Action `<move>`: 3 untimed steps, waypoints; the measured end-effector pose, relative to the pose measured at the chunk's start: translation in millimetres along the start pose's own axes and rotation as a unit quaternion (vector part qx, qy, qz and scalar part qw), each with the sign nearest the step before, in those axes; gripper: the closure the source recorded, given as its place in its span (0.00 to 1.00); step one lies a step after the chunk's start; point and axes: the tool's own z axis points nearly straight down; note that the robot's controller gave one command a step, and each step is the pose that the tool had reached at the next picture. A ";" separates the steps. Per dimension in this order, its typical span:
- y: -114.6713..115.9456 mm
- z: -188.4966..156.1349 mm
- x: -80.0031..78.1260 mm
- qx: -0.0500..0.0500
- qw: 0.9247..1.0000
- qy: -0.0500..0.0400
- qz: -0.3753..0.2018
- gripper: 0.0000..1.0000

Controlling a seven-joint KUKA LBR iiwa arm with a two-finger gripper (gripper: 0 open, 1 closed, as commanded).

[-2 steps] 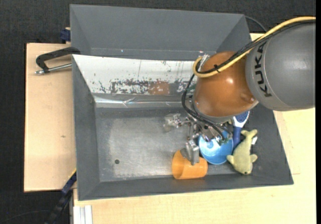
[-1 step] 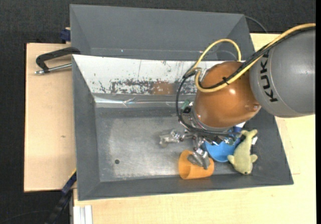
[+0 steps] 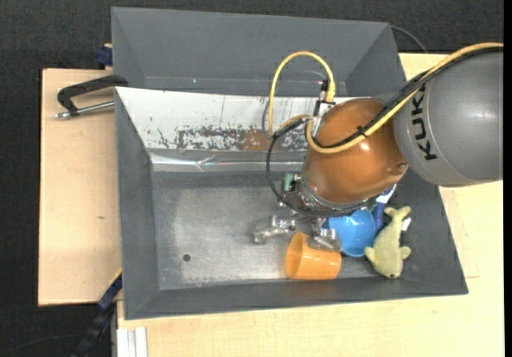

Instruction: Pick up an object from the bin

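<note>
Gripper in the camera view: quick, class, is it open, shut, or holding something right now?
Gripper: cannot be told. It is down in the bin, close to the orange cup and the blue object.

The arm (image 3: 460,127) reaches in from the right, orange-covered wrist (image 3: 352,151) pointing the gripper (image 3: 298,223) down.

Grey bin (image 3: 208,223), far wall brown-speckled. Orange cup (image 3: 312,260). Blue container (image 3: 356,229). Pale yellow soft toy (image 3: 390,246). Orange wrist cover (image 3: 352,159).
</note>
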 end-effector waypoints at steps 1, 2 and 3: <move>-3.1 -0.8 7.3 0.001 1.000 0.006 0.003 1.00; 2.3 6.3 -1.8 0.001 1.000 -0.007 0.001 0.00; 9.3 8.9 -2.4 0.003 0.995 -0.007 -0.095 0.00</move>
